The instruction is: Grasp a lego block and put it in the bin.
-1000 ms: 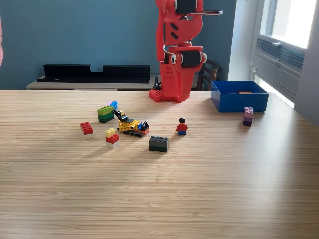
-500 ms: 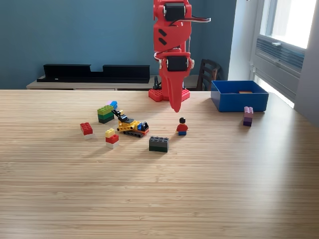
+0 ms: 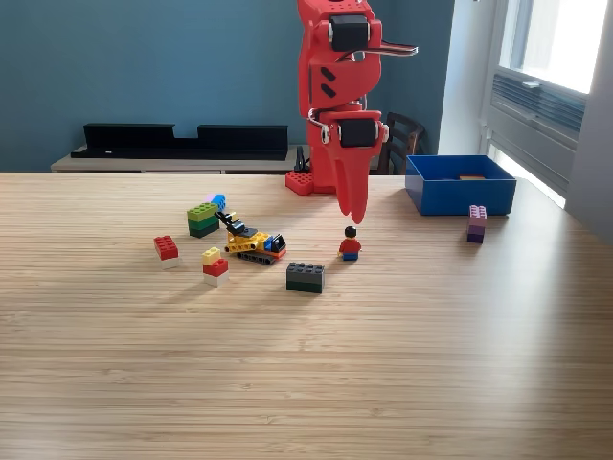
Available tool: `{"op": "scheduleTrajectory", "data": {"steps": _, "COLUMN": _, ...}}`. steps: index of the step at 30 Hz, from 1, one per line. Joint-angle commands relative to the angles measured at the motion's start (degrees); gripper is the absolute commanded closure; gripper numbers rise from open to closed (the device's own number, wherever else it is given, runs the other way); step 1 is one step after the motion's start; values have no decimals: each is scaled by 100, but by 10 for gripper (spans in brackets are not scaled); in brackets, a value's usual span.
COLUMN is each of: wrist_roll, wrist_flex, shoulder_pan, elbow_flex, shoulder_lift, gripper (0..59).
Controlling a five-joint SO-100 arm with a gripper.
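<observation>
The exterior view shows a wooden tabletop [image 3: 306,383] that fills the lower two thirds of the frame. The red arm [image 3: 337,86] stands at the upper middle and points down. Its tool [image 3: 355,216] hangs a little above a small minifigure [image 3: 350,244] with red body, which stands near the centre of the frame. The tips of the tool are partly open with nothing between them, so it is empty.

The bin [image 3: 460,184] is at the right of the frame, in the upper half, on the tabletop; something small and orange lies inside it. Just below and right of the bin stands a purple block [image 3: 476,223].

In the left-centre part there are more pieces: a green block stack [image 3: 202,218], a red block [image 3: 166,249], a yellow and red stack [image 3: 215,265], a small yellow vehicle [image 3: 253,243], and a dark block [image 3: 305,277] below the centre. All of them are apart from the tool.

Behind the tabletop, at upper left, a long black tray [image 3: 182,140] lies before a blue wall [image 3: 144,57].
</observation>
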Motion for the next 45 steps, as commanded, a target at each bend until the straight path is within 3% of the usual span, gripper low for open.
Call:
{"op": "scheduleTrajectory", "data": {"steps": 1, "wrist_roll": -70, "wrist_flex": -70, "shoulder_pan": -18, "elbow_flex": -281, "shoulder_lift": 211, "gripper": 381}}
{"op": "scheduleTrajectory", "data": {"steps": 17, "wrist_roll": -237, "wrist_flex": -35, "shoulder_pan": 132, "elbow_flex": -1151, "shoulder_lift": -1644, "gripper": 393}}
{"op": "scheduleTrajectory", "data": {"steps": 34, "wrist_roll": -281, "wrist_flex": -44, "shoulder_pan": 44, "elbow_flex": -1301, "shoulder_lift": -1898, "gripper": 462}}
{"op": "scheduleTrajectory", "data": {"steps": 45, "wrist_roll": -246, "wrist_flex": -44, "shoulder_pan": -26, "elbow_flex": -1310, "shoulder_lift": -1898, "gripper": 557}}
